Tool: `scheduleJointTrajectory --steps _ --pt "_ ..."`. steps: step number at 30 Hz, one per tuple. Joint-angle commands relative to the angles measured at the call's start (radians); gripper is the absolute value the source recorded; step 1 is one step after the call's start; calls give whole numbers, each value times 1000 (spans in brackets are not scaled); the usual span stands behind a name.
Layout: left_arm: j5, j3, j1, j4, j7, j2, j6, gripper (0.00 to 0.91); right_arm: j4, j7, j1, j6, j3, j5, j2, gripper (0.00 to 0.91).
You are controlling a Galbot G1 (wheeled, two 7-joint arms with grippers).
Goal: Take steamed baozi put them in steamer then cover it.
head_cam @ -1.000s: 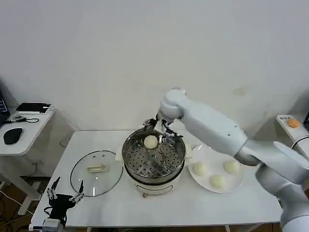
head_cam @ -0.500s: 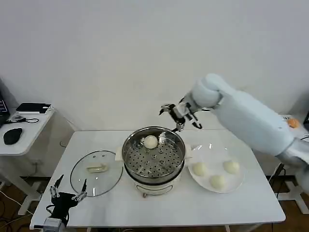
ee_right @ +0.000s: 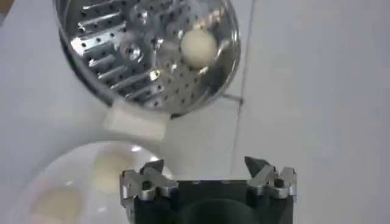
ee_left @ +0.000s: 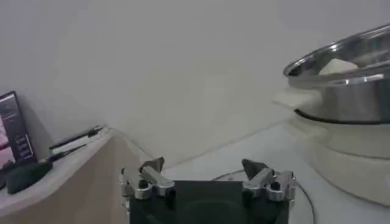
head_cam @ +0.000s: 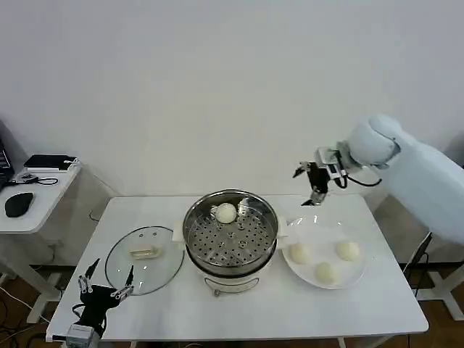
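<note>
One steamed baozi (head_cam: pixel 227 212) lies at the back of the shiny steamer (head_cam: pixel 230 233) on its cream pot base; it also shows in the right wrist view as a baozi (ee_right: pixel 198 47) inside the steamer (ee_right: pixel 146 55). Three more baozi (head_cam: pixel 300 254) (head_cam: pixel 348 250) (head_cam: pixel 325 272) rest on a white plate (head_cam: pixel 324 252). The glass cover (head_cam: pixel 145 259) lies flat on the table left of the steamer. My right gripper (head_cam: pixel 312 183) hangs open and empty above the plate's far edge. My left gripper (head_cam: pixel 104 287) is open at the table's front left corner, beside the cover.
A side table (head_cam: pixel 32 192) with a mouse and dark devices stands at the far left. A wall runs behind the white table (head_cam: pixel 290 304). An orange item (head_cam: pixel 440 184) sits on a stand at the far right.
My right gripper has risen from the steamer and swung right, from over the basket to above the plate's far edge, leaving one baozi in the steamer. The left arm has barely moved.
</note>
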Motion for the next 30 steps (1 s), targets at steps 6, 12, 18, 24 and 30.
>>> scheduleJointTrajectory --steps 6,12,18,24,30 --pt "-9 -6 -1 1 0 -6 -3 907 -41 -17 -123 -70 -34 -8 -13 907" --pt "-10 -12 3 3 1 -8 -2 907 -64 -6 -183 -65 -33 -66 35 907" --pt "-18 -14 -2 19 -1 -5 -7 907 -104 20 -209 -63 -53 -100 85 907" --pt "-17 -14 -5 23 0 -5 -7 907 -123 24 -223 -56 -66 -122 107 907" --pt "-17 -15 -7 33 -1 -2 -8 907 -143 44 -231 -53 -68 -150 124 907"
